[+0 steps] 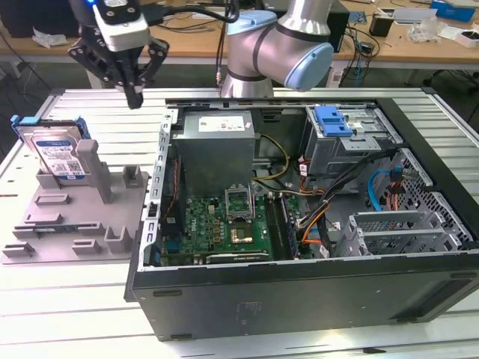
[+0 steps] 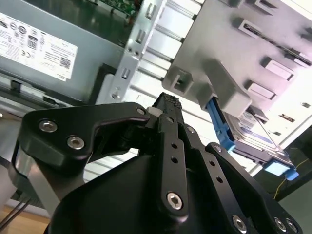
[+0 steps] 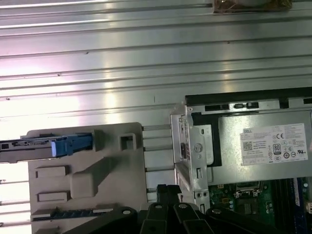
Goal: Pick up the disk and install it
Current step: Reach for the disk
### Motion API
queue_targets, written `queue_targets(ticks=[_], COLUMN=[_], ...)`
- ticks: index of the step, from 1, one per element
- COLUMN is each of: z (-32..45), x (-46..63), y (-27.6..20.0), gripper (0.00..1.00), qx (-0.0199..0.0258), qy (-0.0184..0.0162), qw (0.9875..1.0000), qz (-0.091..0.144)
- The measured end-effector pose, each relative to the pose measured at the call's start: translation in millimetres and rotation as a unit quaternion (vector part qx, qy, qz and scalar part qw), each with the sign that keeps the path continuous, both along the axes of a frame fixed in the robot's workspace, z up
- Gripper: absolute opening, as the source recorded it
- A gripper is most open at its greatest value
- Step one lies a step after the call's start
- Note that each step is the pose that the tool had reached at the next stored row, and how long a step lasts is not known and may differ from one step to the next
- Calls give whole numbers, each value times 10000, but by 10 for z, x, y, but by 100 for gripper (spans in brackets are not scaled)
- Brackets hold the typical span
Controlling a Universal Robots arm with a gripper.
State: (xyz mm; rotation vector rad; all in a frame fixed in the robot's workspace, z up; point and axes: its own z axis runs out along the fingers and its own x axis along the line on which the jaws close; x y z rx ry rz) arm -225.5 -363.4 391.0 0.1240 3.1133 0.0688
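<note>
The disk (image 1: 58, 155), a silver drive with a white-and-blue label in a blue rail, stands tilted at the far end of the grey fixture plate (image 1: 75, 224) on the exterior view's left. My gripper (image 1: 135, 97) hangs above the table between the plate and the open computer case (image 1: 299, 288), its fingers shut with nothing held. It is apart from the disk, higher and toward the exterior view's right. In the second wrist view the shut gripper (image 2: 168, 103) points past the plate (image 2: 229, 44) toward the disk (image 2: 258, 134). The first wrist view has the disk (image 3: 53, 145) edge-on on the plate (image 3: 97, 175).
Inside the case sit a grey power supply (image 1: 213, 146), a green mainboard (image 1: 224, 221), cables and a drive cage with a blue latch (image 1: 333, 120). The arm's base (image 1: 277, 52) stands behind the case. A slatted metal table (image 1: 67, 314) carries everything.
</note>
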Motion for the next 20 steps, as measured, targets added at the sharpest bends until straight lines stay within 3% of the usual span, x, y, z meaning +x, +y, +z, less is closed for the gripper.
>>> queue_targets(ticks=[6,8,18,20], z=[-8,-13,-27,-32], x=[-267,-394,-688,-804], y=[61,102,195,242], gripper=[11,11,11,11], qx=[0,0,0,0], qy=[0,0,0,0], qw=[10000,10000,10000,10000], qz=[-2,-1,-2,-2])
